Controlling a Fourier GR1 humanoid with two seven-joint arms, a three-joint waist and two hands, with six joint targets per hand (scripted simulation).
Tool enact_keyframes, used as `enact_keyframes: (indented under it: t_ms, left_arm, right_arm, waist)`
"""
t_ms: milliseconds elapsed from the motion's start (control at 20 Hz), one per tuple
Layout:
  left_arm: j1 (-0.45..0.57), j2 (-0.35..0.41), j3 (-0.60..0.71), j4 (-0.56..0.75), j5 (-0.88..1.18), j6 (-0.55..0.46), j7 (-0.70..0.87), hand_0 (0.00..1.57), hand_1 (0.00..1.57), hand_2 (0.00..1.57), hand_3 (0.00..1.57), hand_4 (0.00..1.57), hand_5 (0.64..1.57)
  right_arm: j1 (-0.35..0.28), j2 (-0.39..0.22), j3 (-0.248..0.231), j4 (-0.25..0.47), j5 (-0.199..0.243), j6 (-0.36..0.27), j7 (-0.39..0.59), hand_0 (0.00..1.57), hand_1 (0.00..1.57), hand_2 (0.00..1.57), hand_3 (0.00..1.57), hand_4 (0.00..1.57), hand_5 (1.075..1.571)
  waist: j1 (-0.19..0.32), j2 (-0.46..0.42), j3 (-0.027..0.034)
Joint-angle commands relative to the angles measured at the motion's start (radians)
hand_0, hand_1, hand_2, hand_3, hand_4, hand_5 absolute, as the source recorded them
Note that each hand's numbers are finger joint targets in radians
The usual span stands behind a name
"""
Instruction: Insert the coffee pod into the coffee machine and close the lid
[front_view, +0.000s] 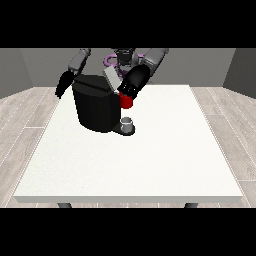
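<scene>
While no grey pod can be plainly identified apart from the machine, a small grey thing (127, 121) is seen standing on the dark base plate (124, 130) at the front foot of the coffee machine (96, 104), and it cannot be told whether that is the pod. Just above it, a red thing at the machine (127, 102) is shown — partly covered by the hand at the view's right (129, 88), which is lowered against the machine's upper front corner. Whether that hand's fingers are curled round anything cannot be told. The grey lid (112, 78) is seen raised and tilted, rising from the machine's top beside that hand. The machine itself — a black, rounded body — is placed on the white table (150, 165) towards its far edge, left of centre. The hand at the view's left (63, 83) is held beyond the machine's far side, hanging downward near the table's far corner; its fingers appear straight, and nothing is held in it.
</scene>
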Motion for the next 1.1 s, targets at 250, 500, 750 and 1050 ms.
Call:
enact_keyframes:
  t_ms: [250, 500, 750, 1050]
  left_arm:
    - [0.01, -0.046, -0.02, 0.005, -0.021, -0.005, 0.007, 1.11, 1.11, 1.14, 1.02, 0.0, 1.571]
    - [-0.025, -0.046, 0.009, 0.0, -0.004, 0.026, -0.019, 1.15, 1.15, 1.15, 0.95, 0.0, 1.571]
    - [-0.034, -0.028, 0.037, 0.019, -0.011, 0.108, -0.036, 1.24, 1.24, 1.2, 0.97, 0.0, 1.571]
    - [-0.039, 0.019, 0.025, 0.015, -0.04, 0.122, -0.094, 1.22, 1.22, 1.17, 0.89, 0.0, 1.571]
  right_arm:
    - [0.008, -0.007, -0.029, 0.047, -0.016, -0.001, -0.021, 0.0, 0.0, 0.0, 0.0, 0.0, 1.571]
    - [-0.008, -0.013, -0.021, 0.048, 0.006, -0.013, -0.017, 0.0, 0.0, 0.0, 0.0, 0.0, 1.571]
    - [-0.019, 0.002, 0.024, -0.003, 0.042, -0.025, 0.012, 0.0, 0.0, 0.0, 0.0, 0.07, 1.571]
    - [-0.074, -0.02, -0.005, -0.018, 0.007, 0.004, 0.036, 0.0, 0.0, 0.0, 0.0, 0.19, 1.571]
  waist:
    - [0.029, -0.02, 0.0002]
    - [0.02, -0.001, 0.0001]
    - [-0.028, 0.041, -0.0003]
    - [-0.027, 0.063, -0.0002]
